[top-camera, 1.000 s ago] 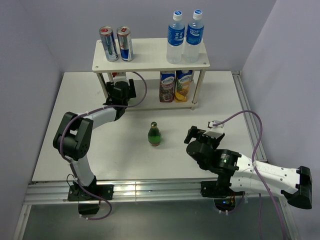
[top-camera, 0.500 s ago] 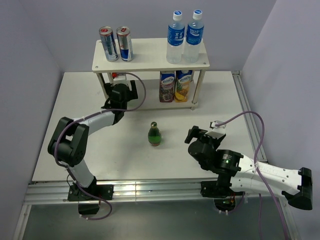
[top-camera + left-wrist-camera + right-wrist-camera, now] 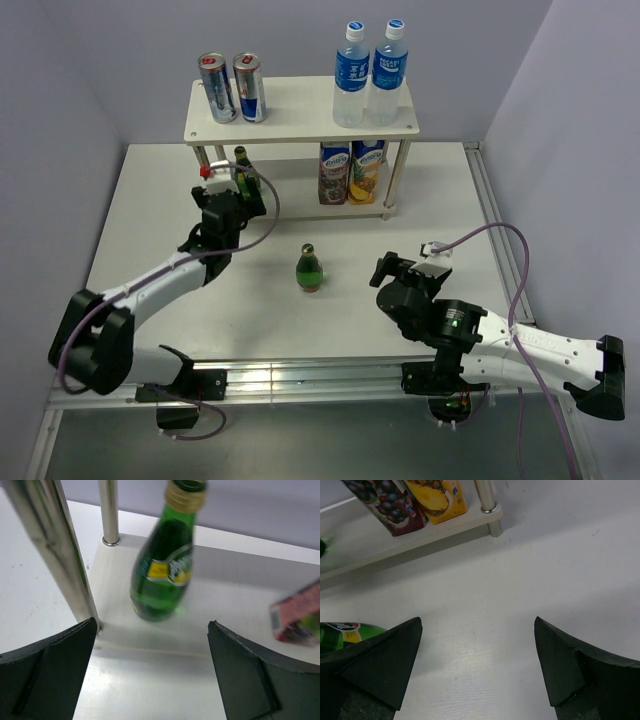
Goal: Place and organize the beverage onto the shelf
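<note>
Two tiers on the shelf (image 3: 300, 125), both loaded.

- Top board, left end: two cans (image 3: 218, 88) side by side, touching or nearly so.
- Top board, right end: two water bottles (image 3: 351, 75) with blue caps, upright, side by side.
- Lower board, right end: two juice cartons (image 3: 334, 172), one grape and one pineapple, standing together just inside the shelf's front-right leg.
- Lower board, left end: shelved green bottle (image 3: 162, 570), gold cap, yellow label, base on the board, behind the shelf's front-left leg (image 3: 50, 545). It is blurred in the left wrist view, so its lean cannot be judged.
- Loose green bottle (image 3: 310, 268): upright on the table (image 3: 440, 200), in front of the shelf, well apart from it, roughly level with the shelf's middle.

Left gripper (image 3: 152, 625): at the shelf's front-left corner, aimed in at the lower board. Fingers (image 3: 55, 665) spread wide, nothing between them. The shelved green bottle stands beyond the tips and is not touched.

Right gripper (image 3: 477, 622): in front of the shelf's right end, well clear of it, well above the table. Jaws wide apart, gripping nothing. The loose green bottle shows at the left edge of the right wrist view, outside the left finger; it is not touched.
</note>
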Robot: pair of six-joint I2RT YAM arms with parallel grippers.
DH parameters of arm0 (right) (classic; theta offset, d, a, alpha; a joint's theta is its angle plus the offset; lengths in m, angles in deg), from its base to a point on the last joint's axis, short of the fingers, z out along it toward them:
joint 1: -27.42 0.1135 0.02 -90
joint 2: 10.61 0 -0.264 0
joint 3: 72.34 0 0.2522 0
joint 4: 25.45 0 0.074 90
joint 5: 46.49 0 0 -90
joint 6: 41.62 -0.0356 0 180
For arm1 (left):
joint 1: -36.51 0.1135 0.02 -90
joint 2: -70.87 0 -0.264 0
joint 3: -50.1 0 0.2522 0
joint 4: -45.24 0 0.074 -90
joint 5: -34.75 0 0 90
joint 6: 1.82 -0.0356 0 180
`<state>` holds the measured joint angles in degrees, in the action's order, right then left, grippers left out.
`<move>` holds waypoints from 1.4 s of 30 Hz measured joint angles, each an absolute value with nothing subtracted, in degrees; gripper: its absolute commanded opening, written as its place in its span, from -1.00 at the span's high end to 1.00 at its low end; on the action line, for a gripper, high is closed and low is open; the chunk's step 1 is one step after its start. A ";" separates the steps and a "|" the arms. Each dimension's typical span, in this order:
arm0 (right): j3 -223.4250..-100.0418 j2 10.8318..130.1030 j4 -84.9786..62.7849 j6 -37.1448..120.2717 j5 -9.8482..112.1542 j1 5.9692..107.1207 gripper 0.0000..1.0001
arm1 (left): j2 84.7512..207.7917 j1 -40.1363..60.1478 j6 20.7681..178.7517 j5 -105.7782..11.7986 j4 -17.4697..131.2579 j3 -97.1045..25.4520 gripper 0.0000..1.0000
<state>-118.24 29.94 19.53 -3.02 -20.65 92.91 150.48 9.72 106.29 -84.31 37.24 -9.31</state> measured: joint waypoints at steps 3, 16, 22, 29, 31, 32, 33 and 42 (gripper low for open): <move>-118.17 29.96 19.55 -3.02 -20.61 92.91 -1.00 | 143.94 4.28 106.97 -86.85 37.98 -5.68 -0.99; -118.17 30.82 19.68 -3.24 -20.67 92.91 -1.00 | 108.16 -15.70 115.75 -79.30 45.39 18.13 -0.99; -118.17 32.85 20.62 -3.96 -20.95 92.91 -1.00 | 105.08 -17.78 119.18 -74.82 43.77 26.26 -0.99; -118.17 32.00 21.63 -4.70 -20.95 92.91 -1.00 | 115.60 -21.19 122.16 -77.12 35.95 27.37 -0.99; -118.17 31.63 21.63 -4.70 -20.93 92.91 -1.00 | 119.64 -22.17 122.29 -78.08 32.50 27.37 -0.99; -118.17 31.58 21.63 -4.68 -20.93 92.91 -1.00 | 122.02 -22.52 122.29 -78.43 30.59 27.35 -0.99; -118.17 31.58 21.63 -4.70 -20.93 92.91 -1.00 | 124.51 -22.80 122.27 -78.78 28.96 27.33 -0.99; -118.17 31.60 21.56 -4.64 -20.89 92.91 -1.00 | 145.50 -24.51 120.06 -84.31 17.96 21.93 -0.99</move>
<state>-118.17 31.60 21.56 -4.64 -20.89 92.91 145.50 -24.51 120.06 -84.31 17.96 21.93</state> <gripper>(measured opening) 0.998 0.994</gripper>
